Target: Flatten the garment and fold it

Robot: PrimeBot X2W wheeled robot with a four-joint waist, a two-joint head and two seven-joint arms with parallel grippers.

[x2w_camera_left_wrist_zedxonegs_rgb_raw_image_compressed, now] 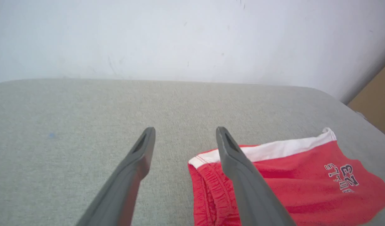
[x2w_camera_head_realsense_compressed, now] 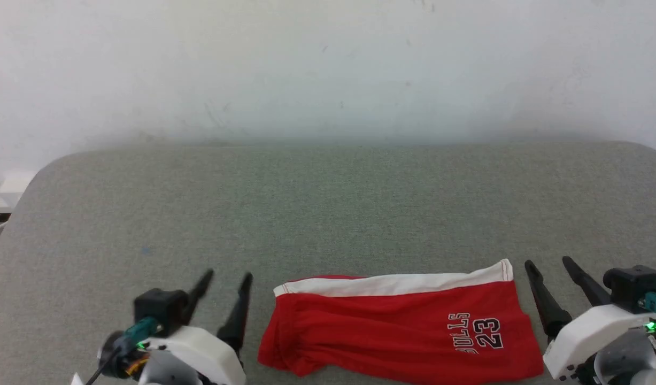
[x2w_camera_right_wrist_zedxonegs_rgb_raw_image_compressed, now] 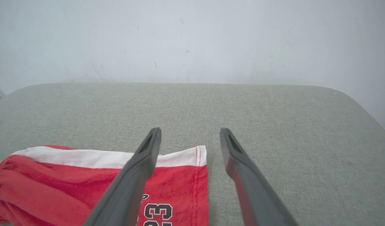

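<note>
Red shorts (x2w_camera_head_realsense_compressed: 392, 331) folded flat, white stripe along far edge.

Bare indoor test area: a grey fabric-covered table (x2w_camera_head_realsense_compressed: 328, 203) with rounded far corners stands against a plain, scuffed white wall (x2w_camera_head_realsense_compressed: 328, 64).

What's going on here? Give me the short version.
A two-armed robot is working on red shorts lying on a grey padded table. The shorts look folded in half, leg on leg, with the white stripe along the far edge, the BULLS 23 print facing up, and some rumpling near the waistband. The left jaws stand open beside the waistband end and the right jaws stand open beside the hem end. Neither holds the fabric.
</note>
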